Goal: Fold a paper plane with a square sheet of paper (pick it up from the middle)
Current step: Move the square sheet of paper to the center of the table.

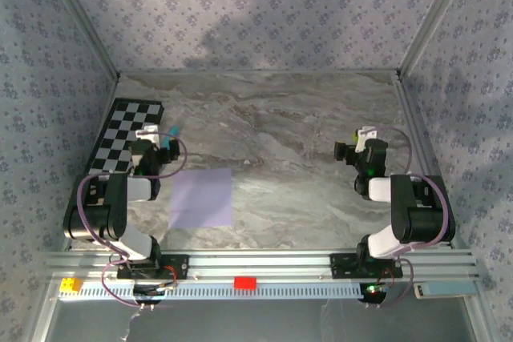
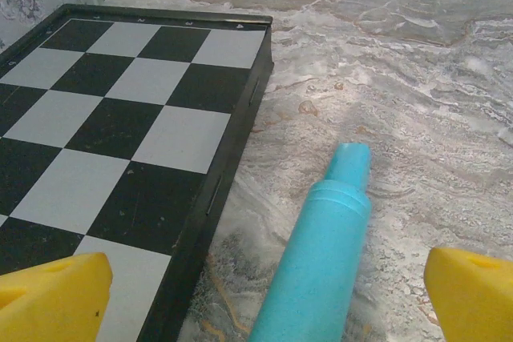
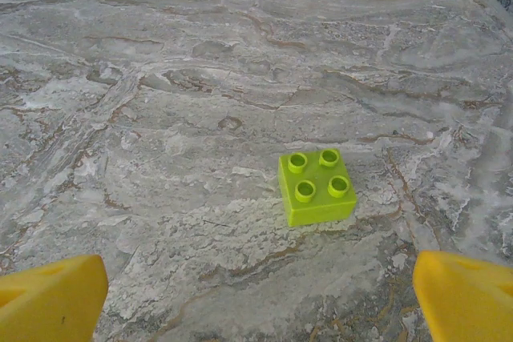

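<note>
Right at the start, by the look of it. Lying flat and uncreased on the tabletop [image 1: 304, 118] near the front edge, left of centre: the square sheet of paper [image 1: 200, 198], just beside the left arm and well apart from the right one. No fold made, no corner lifted.

Left fingers [image 2: 48, 298] spread wide and holding nothing, poised beyond the sheet's far edge above a teal pen [image 2: 321, 254] that lies beside the checkerboard [image 2: 120, 118]. Right fingers [image 3: 48, 298] likewise spread wide and empty, facing a green brick [image 3: 317, 187] on bare marble.

Left to do, as a judgement: everything — reaching the sheet's middle, picking it up, pressing in the centre crease, turning the corners down to a point, folding the wings.
</note>
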`<control>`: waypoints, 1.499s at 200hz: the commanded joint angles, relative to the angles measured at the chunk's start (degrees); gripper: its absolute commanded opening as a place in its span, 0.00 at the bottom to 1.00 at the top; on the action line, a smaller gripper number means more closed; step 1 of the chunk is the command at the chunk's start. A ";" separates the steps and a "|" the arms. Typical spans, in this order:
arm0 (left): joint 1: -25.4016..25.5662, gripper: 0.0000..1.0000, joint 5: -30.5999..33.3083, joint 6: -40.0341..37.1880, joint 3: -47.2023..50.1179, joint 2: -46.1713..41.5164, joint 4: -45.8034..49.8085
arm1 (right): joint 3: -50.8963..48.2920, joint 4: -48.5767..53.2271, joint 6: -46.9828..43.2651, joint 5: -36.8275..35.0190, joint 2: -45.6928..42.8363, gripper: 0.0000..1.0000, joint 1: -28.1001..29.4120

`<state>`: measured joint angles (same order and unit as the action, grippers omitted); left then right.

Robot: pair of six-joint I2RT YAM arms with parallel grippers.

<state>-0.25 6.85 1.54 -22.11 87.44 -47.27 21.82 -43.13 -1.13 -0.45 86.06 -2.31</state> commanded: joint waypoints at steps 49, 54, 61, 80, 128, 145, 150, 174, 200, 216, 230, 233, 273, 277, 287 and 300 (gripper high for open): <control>0.21 1.00 -0.17 0.53 -1.27 0.50 0.20 | 1.21 -1.16 -0.87 0.58 0.79 1.00 0.04; 0.18 1.00 -0.17 0.50 -1.27 0.46 0.16 | 1.20 -1.16 -0.89 0.73 0.84 1.00 -0.02; 0.16 1.00 -0.13 0.53 -1.25 0.48 0.16 | 1.20 -1.16 -0.62 1.51 0.84 1.00 -0.42; 0.21 1.00 -0.17 0.57 -1.27 0.47 0.16 | 1.25 -1.15 -0.75 1.03 0.85 0.99 -0.25; 0.24 1.00 -0.16 0.55 -1.28 0.47 0.16 | 1.35 -1.07 -0.54 1.67 0.78 1.00 -0.59; 0.11 1.00 -0.42 0.51 -1.36 0.50 0.32 | 1.20 -1.16 -0.54 1.45 0.79 1.00 -0.44; 0.08 1.00 -0.35 0.57 -1.29 0.41 0.25 | 1.21 -1.12 -0.61 1.33 0.79 1.00 -0.35; 0.09 1.00 -0.30 0.53 -1.36 0.45 0.29 | 1.21 -1.16 -0.58 1.41 0.86 1.00 -0.37; 0.08 1.00 -0.34 0.50 -1.27 0.38 0.16 | 1.20 -1.24 -0.57 1.41 0.80 1.00 -0.42; 0.08 1.00 -0.38 0.51 -1.27 0.37 0.07 | 1.11 -1.13 -0.97 2.30 0.53 1.00 -0.49; 0.08 1.00 -0.82 0.46 -1.10 0.23 -0.08 | 1.48 0.03 -2.12 3.37 -0.14 1.00 0.11; 0.08 1.00 -0.93 0.40 -0.99 0.20 -0.10 | 1.39 -0.23 -2.08 3.42 -0.09 1.00 0.07; -0.17 1.00 0.47 1.34 -0.98 -5.51 4.70 | 3.34 6.41 -2.65 3.40 -3.91 1.00 0.67; -0.41 1.00 0.84 1.89 -1.36 -6.69 6.46 | 4.47 9.67 -2.14 3.23 -4.88 1.00 0.62; -1.09 1.00 0.84 3.22 -2.48 -9.48 11.25 | 7.99 18.32 -1.18 3.11 -7.18 1.00 0.37; -1.83 1.00 0.96 4.89 -3.32 -12.73 15.49 | 9.50 23.09 -0.90 2.94 -9.77 1.00 0.31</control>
<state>-0.69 6.90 3.09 -22.48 80.86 -39.86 25.96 -32.40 -2.48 2.35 81.56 -1.98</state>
